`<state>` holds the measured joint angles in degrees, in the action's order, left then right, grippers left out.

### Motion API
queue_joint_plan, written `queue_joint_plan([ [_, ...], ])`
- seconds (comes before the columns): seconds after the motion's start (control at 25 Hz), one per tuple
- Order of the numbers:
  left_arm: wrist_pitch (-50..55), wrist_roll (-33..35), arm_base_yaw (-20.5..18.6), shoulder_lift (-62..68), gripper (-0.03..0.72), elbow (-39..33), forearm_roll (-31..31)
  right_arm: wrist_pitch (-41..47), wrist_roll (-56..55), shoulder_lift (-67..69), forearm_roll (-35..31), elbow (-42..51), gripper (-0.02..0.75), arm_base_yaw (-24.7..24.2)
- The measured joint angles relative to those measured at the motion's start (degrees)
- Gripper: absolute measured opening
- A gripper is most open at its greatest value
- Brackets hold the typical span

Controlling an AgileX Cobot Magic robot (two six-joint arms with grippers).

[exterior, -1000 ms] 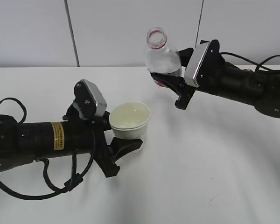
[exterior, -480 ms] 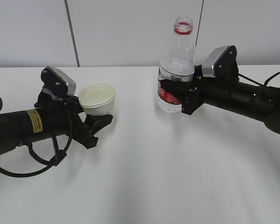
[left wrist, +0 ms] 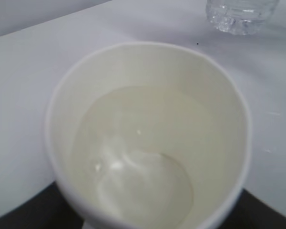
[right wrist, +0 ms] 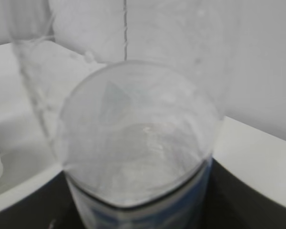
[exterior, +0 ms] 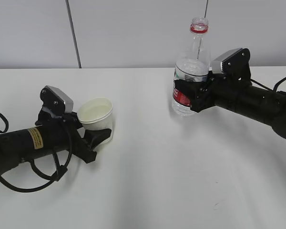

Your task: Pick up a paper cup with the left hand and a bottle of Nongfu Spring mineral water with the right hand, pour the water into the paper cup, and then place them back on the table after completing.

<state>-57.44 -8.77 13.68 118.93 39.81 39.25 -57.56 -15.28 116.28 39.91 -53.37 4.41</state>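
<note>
Left gripper (exterior: 101, 135) low, level, clasping cup (exterior: 97, 114); right gripper (exterior: 193, 98) gripping upright bottle (exterior: 189, 76).

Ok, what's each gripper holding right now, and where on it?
The left hand clasps the paper cup around its lower wall. The right hand grips the bottle at mid-body, around the red label.

- We look from the front, a bit above the table (exterior: 148, 181), facing the wall. Both arms show.
- We look from the left wrist, very close, down into the paper cup (left wrist: 148, 138).
- We look from the right wrist, very close to the bottle (right wrist: 138, 152).
- Both wrist views share the bottle and cup.
</note>
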Motion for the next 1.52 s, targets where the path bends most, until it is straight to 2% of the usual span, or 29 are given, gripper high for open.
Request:
queue_joint_plan([
  [0.36,-6.2,3.1,0.0,4.2,0.422,0.2,-2.4,-5.1,0.1,6.2,-1.5,0.0,0.386,0.0],
  [1.04,-5.4,3.9,0.0,5.0,0.422,0.4,-2.9,-7.5,3.5,9.7,-1.9,-0.1,0.386,0.0],
  [1.12,-5.3,3.9,0.0,5.0,0.428,0.4,-3.0,-7.7,3.8,9.8,-1.0,-0.2,0.412,0.0],
  [1.2,-4.4,3.4,0.0,5.0,0.468,0.5,-3.9,-7.7,3.8,9.8,-0.4,-0.2,0.499,0.0],
  [1.32,-3.4,2.3,0.0,5.0,0.582,0.5,-5.8,-7.7,3.8,10.0,0.0,-0.2,0.631,0.0],
  [1.52,-3.3,1.9,0.0,4.2,0.629,-0.6,-6.3,-7.7,3.8,9.9,0.3,0.7,0.652,0.0],
])
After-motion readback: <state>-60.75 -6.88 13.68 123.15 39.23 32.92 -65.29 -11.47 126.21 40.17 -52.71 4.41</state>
